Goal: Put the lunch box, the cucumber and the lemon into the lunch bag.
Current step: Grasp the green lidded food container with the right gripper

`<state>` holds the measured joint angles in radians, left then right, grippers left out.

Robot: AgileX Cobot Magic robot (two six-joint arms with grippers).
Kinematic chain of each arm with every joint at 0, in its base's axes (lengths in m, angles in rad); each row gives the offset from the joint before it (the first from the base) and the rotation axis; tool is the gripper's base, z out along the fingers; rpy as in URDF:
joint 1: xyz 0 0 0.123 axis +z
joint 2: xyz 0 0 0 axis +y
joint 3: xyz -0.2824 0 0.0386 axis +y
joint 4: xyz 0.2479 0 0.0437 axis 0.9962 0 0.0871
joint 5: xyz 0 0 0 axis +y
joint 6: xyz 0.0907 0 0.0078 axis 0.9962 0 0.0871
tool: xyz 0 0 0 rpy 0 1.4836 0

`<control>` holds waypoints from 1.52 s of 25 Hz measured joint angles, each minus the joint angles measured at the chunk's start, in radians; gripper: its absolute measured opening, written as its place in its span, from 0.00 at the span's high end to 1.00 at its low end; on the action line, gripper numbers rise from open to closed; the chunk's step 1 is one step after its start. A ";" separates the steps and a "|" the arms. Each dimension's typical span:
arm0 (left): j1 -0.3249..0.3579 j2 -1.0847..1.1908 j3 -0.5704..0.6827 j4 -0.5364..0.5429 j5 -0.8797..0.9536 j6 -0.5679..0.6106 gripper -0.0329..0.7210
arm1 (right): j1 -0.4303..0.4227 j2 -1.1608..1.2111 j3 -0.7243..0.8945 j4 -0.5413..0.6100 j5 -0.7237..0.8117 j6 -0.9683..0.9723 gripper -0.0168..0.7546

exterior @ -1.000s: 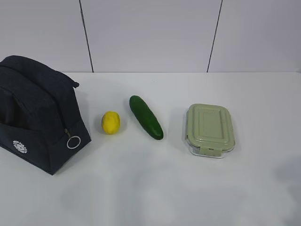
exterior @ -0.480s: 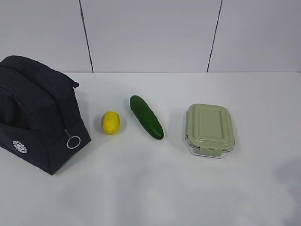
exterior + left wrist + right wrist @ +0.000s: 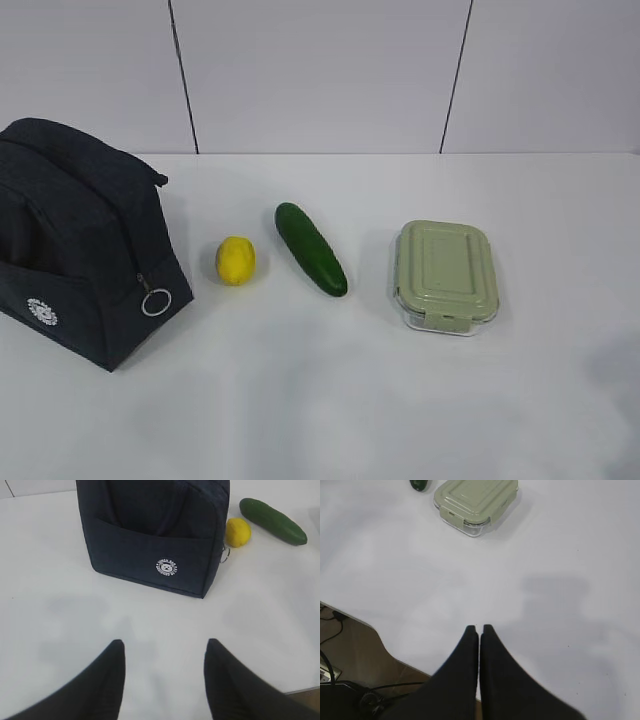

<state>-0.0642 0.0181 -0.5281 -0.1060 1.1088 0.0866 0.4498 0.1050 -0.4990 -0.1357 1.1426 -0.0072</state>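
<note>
Here, in your exterior view, the white table (image 3: 330, 400) carries four things in a row. The lunch bag (image 3: 80, 240) stands at nine o'clock, navy, its ring pull (image 3: 156, 302) hanging at the near corner and a small white logo (image 3: 42, 312) on the front face. Just to its right lies the lemon (image 3: 236, 260), apart from the bag. Near the center sits the cucumber (image 3: 311, 249), slanted from eleven toward five o'clock, not touching the lemon. The lunch box (image 3: 444, 275) rests at three o'clock, green lid on, well apart from the cucumber. Neither arm shows in this view.

Your left wrist view has the left end effector (image 3: 165, 652) at six o'clock, its two dark fingers standing well apart over bare table with nothing between them. The bag fills twelve o'clock, logo facing the camera; the lemon sits just beside the bag's right edge at one o'clock, and the cucumber lies beyond it at two o'clock.

Your right wrist view shows the right end effector (image 3: 479, 630) at six o'clock, fingers pressed together and holding nothing, near the table's edge. The lunch box is at twelve o'clock, with one tip of the cucumber just to its left at the top edge.
</note>
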 joint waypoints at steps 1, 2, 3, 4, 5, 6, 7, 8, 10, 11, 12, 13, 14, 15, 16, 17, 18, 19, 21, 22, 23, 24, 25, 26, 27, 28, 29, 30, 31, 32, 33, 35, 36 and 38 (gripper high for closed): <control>0.000 0.000 0.000 0.000 0.000 0.000 0.46 | 0.000 0.000 0.000 0.000 0.000 0.000 0.97; 0.000 0.000 0.000 0.000 0.000 0.000 0.45 | 0.000 0.000 0.000 -0.002 0.000 0.000 0.97; 0.000 0.000 0.000 0.000 0.000 0.000 0.44 | 0.000 0.000 0.000 -0.004 0.000 0.000 0.97; 0.000 0.000 0.000 0.000 0.000 0.000 0.45 | 0.000 0.000 0.000 -0.004 0.000 0.000 0.97; 0.000 0.000 0.000 0.000 0.000 0.000 0.46 | 0.000 0.000 0.000 -0.004 0.000 0.000 0.97; 0.000 0.000 0.000 0.000 0.000 0.000 0.46 | 0.000 0.000 0.000 -0.004 0.000 0.000 0.96; 0.000 0.000 0.000 0.000 0.000 0.000 0.46 | 0.000 0.000 0.000 -0.004 0.000 0.000 0.91; 0.000 0.000 0.000 0.000 0.000 0.000 0.46 | 0.000 0.000 0.000 -0.005 0.000 0.000 0.85; 0.000 0.000 0.000 0.000 0.000 0.000 0.46 | 0.000 0.000 0.000 -0.009 0.000 0.000 0.68; 0.000 0.000 0.000 0.000 0.000 0.000 0.46 | 0.000 0.000 0.000 -0.013 0.000 0.000 0.58; 0.000 0.000 0.000 0.000 0.000 0.000 0.46 | 0.000 0.000 0.000 -0.018 0.000 0.000 0.49; 0.000 0.000 0.000 0.000 0.000 0.000 0.46 | 0.000 0.000 0.000 -0.023 0.000 0.000 0.44; 0.000 0.000 0.000 0.000 0.000 0.000 0.46 | 0.000 0.000 0.000 -0.028 0.000 0.000 0.40; 0.000 0.000 0.000 0.000 0.000 0.000 0.46 | 0.000 0.000 0.000 -0.030 0.000 0.000 0.38; 0.000 0.000 0.000 0.000 0.000 0.000 0.46 | 0.000 0.000 0.000 -0.030 0.000 0.000 0.37; 0.000 0.000 0.000 0.000 0.000 0.000 0.46 | 0.000 0.000 0.000 -0.030 0.000 0.000 0.36; 0.000 0.000 0.000 0.000 0.000 0.000 0.46 | 0.000 0.000 0.000 -0.032 0.000 0.000 0.36; 0.000 0.000 0.000 0.000 0.000 0.000 0.46 | 0.000 0.000 0.000 -0.031 0.000 0.007 0.36; 0.000 0.000 0.000 0.000 0.000 0.000 0.46 | 0.000 0.000 0.000 -0.031 0.000 0.036 0.36; 0.000 0.000 0.000 0.000 0.000 0.000 0.46 | 0.000 0.002 -0.005 -0.035 0.003 0.093 0.36; 0.000 0.000 0.000 0.000 0.000 0.000 0.46 | 0.000 0.009 -0.017 -0.037 0.006 0.147 0.36; 0.000 0.000 0.000 0.000 0.000 0.000 0.46 | 0.000 0.018 -0.027 -0.037 0.009 0.209 0.35; 0.000 0.000 0.000 0.000 0.000 0.000 0.46 | 0.000 0.031 -0.041 -0.037 0.013 0.260 0.35; 0.000 0.000 0.000 0.000 0.000 0.000 0.46 | 0.000 0.046 -0.056 -0.033 0.016 0.294 0.35; 0.000 0.000 0.000 0.000 0.000 0.000 0.46 | 0.000 0.061 -0.075 -0.025 0.020 0.312 0.35; 0.000 0.000 0.000 0.000 0.000 0.000 0.46 | 0.000 0.083 -0.093 -0.020 0.026 0.325 0.35; 0.000 0.000 0.000 0.002 0.000 0.000 0.46 | 0.000 0.108 -0.117 -0.016 0.032 0.332 0.35; 0.000 0.000 0.000 0.004 0.000 0.000 0.46 | 0.000 0.134 -0.143 -0.015 0.036 0.335 0.35; 0.000 0.000 0.000 0.004 0.000 0.000 0.46 | 0.000 0.156 -0.166 -0.015 0.043 0.336 0.36; 0.000 0.000 0.000 0.004 0.000 0.000 0.46 | 0.000 0.182 -0.194 -0.021 0.051 0.338 0.36; 0.000 0.000 0.000 0.004 0.000 0.000 0.46 | 0.000 0.206 -0.225 -0.034 0.058 0.342 0.36; 0.000 0.000 0.000 0.004 0.000 0.000 0.46 | 0.000 0.247 -0.293 -0.067 0.077 0.354 0.36; 0.000 0.000 0.000 0.004 0.000 0.000 0.46 | 0.000 0.266 -0.336 -0.081 0.085 0.356 0.36; 0.000 0.000 0.000 0.004 0.000 0.000 0.46 | 0.000 0.299 -0.425 -0.098 0.091 0.358 0.36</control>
<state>-0.0642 0.0181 -0.5281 -0.1023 1.1088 0.0866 0.4498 0.4037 -0.9242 -0.2341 1.2336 0.3512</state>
